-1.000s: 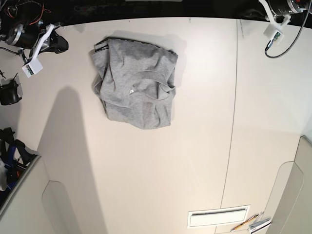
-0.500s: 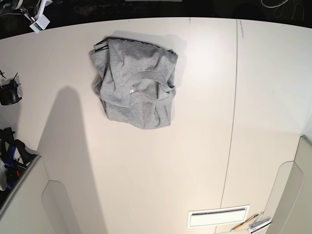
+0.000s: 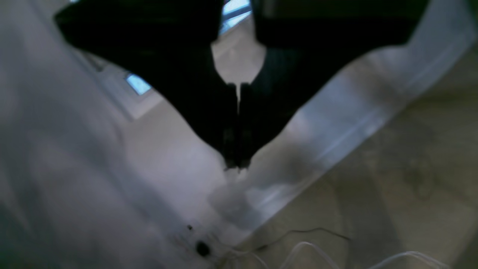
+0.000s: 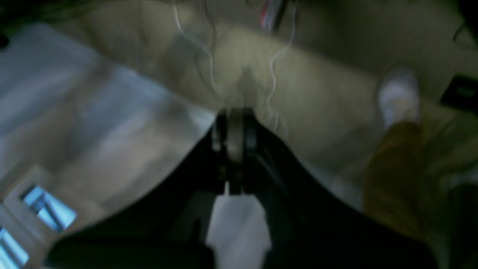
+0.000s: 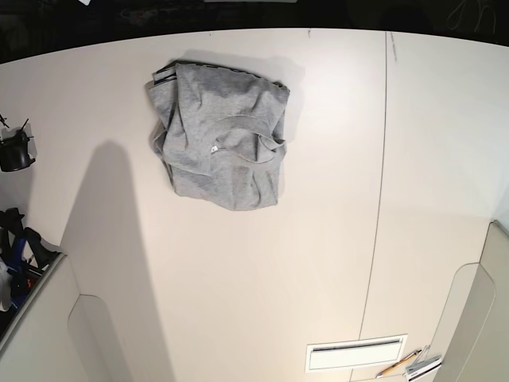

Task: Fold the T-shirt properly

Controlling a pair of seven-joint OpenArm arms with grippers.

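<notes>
T-shirt [image 5: 227, 139] on table [image 5: 254, 270], toward far edge, left of seam in base view. Folded into rough compact bundle, wrinkled, neck label showing near middle, dark-edged hem along far side. Left gripper [image 3: 238, 164] closed, fingertips together, nothing held. Right gripper [image 4: 235, 112] also closed, empty as far as dark, blurred wrist view shows. Both away from T-shirt. Orange pen [image 5: 398, 364] near white-framed slot [image 5: 356, 353].

The right arm [image 5: 84, 1] nearly — left arm [image 3: 179, 67] wholly — left base view.
</notes>
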